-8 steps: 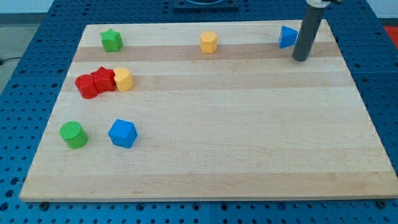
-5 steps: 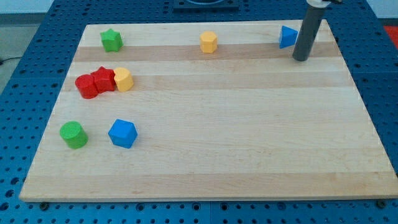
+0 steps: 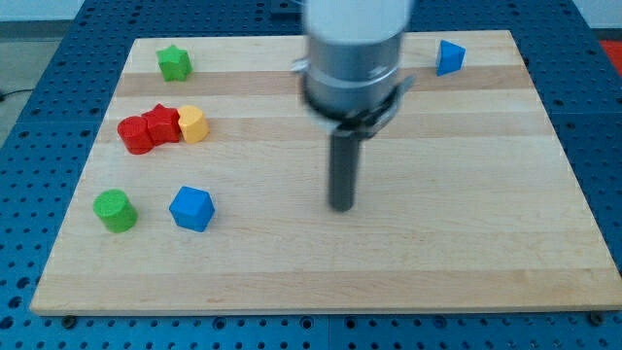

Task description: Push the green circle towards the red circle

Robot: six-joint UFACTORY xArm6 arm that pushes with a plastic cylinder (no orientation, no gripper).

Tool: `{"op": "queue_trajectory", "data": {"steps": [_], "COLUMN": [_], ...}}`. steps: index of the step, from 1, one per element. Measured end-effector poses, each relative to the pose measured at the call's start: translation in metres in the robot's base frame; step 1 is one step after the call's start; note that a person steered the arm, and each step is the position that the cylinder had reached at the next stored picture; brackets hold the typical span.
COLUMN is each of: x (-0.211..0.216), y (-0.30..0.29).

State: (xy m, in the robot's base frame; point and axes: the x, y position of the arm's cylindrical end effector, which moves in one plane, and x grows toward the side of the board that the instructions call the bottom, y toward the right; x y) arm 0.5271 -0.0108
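Observation:
The green circle [image 3: 115,210] sits near the board's left edge, low in the view. The red circle [image 3: 135,135] lies above it, touching a red star-like block [image 3: 161,124], which touches a yellow block [image 3: 193,124]. My tip [image 3: 341,206] rests on the board near its middle, far to the right of the green circle, with the blue cube between them. The arm's body hides the yellow block that stood at the view's top centre.
A green star [image 3: 174,62] sits at the top left of the wooden board [image 3: 437,243]. A blue triangle-like block [image 3: 449,57] sits at the top right. The arm's blurred body [image 3: 352,58] covers the top centre.
My tip has moved from beside the blue triangle at the top right down and left to the board's middle. No block has moved.

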Motion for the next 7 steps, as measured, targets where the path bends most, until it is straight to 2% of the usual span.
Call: {"op": "queue_trajectory", "data": {"steps": [1, 2, 3, 4, 6, 7], "x": [0.038, 0.053, 0.050, 0.038, -0.028, -0.028], "y": [-0.071, -0.154, -0.201, -0.228, -0.227, -0.218]}}
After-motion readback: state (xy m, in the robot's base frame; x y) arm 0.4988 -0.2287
